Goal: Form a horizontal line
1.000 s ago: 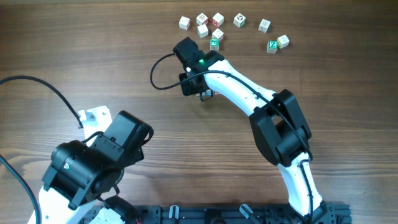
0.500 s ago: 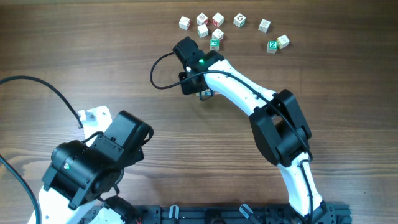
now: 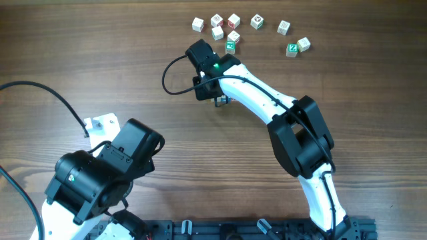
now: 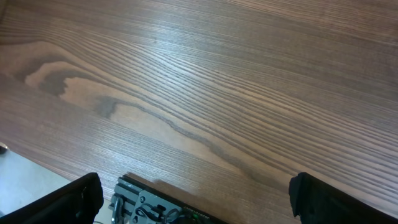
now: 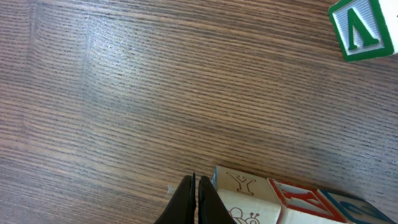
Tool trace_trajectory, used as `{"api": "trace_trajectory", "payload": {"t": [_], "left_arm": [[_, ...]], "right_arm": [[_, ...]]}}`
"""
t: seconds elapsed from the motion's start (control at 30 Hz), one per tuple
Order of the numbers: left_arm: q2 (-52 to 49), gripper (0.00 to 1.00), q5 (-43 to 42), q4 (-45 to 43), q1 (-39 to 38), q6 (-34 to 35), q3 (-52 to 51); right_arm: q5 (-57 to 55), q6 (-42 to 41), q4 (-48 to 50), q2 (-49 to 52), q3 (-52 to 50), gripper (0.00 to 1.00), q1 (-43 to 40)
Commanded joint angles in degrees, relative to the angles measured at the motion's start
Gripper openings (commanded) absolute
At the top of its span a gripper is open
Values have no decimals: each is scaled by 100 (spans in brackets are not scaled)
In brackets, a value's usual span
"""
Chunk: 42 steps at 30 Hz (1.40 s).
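Nothing is moving over the last second: the right gripper [image 5: 194,200] is staying low over the bench [image 5: 155,81], jaws closed and empty, just beside the three-cube row [image 5: 280,199]. The line is looking formed. The left gripper [image 4: 196,196] is idling, jaws spread wide.

A green-trimmed cube [image 5: 362,28] sits on the wooden table [image 5: 155,93].

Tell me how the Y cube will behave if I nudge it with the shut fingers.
The Y cube looks rigid and flat-faced, so it should slide, not roll. It touches the red-trimmed cube, so a push toward that one probably shifts both. An off-centre touch from the right gripper may twist it.
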<state>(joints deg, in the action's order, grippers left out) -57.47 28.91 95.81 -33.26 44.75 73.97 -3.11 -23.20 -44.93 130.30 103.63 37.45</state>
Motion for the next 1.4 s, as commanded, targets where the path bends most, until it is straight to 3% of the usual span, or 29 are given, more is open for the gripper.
{"api": "trace_trajectory", "payload": {"t": [0.0, 0.87, 1.0, 1.17, 1.37], "left_arm": [[4, 100, 96, 2, 26, 55, -22], [4, 100, 96, 2, 26, 55, -22], [4, 100, 96, 2, 26, 55, -22], [4, 100, 96, 2, 26, 55, -22], [4, 100, 96, 2, 26, 55, -22]], "right_arm": [[-164, -94, 55, 149, 13, 5, -20], [-247, -223, 61, 149, -15, 5, -24], [203, 68, 245, 57, 125, 5, -22], [249, -254, 35, -1292, 271, 5, -264], [-1191, -234, -1375, -3018, 271, 4, -1163]]}}
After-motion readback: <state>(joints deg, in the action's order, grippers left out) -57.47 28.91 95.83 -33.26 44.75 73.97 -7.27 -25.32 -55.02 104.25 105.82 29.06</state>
